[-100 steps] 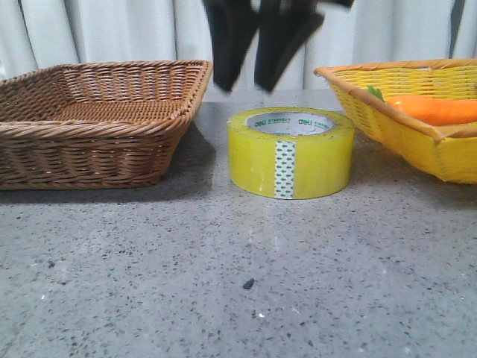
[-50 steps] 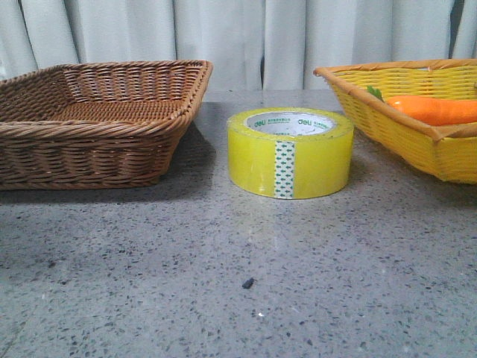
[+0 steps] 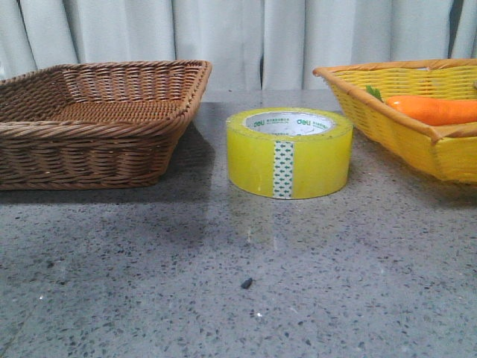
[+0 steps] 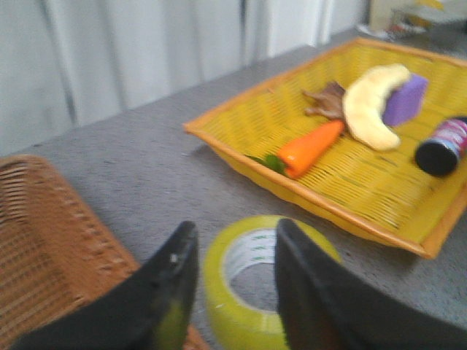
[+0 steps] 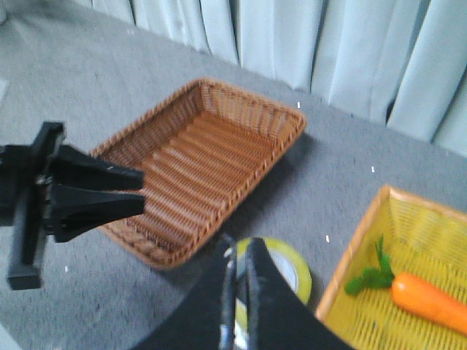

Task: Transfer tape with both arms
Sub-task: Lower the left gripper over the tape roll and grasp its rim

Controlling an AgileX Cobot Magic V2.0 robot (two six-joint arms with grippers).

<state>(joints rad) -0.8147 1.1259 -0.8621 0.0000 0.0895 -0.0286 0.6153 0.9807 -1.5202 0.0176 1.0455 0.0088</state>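
Note:
The yellow tape roll (image 3: 289,153) stands flat on the grey table between two baskets, its white "deli" core facing up. No gripper shows in the front view. In the left wrist view my left gripper (image 4: 237,226) is open and empty, raised above the tape (image 4: 241,306), which shows between its fingers. In the right wrist view my right gripper (image 5: 239,244) is shut and empty, high above the tape (image 5: 298,271). The left gripper (image 5: 141,191) also shows there, hovering over the brown basket's near side.
A brown wicker basket (image 3: 89,127) stands left of the tape. A yellow basket (image 3: 417,142) on the right holds an orange carrot (image 3: 432,110), and in the left wrist view a banana (image 4: 372,102), a purple block (image 4: 405,102) and a dark bottle (image 4: 441,146).
A few seconds ago black gripper fingers hung at the top of the front view above the tape. They have risen out of that view. The tape has stayed in place.

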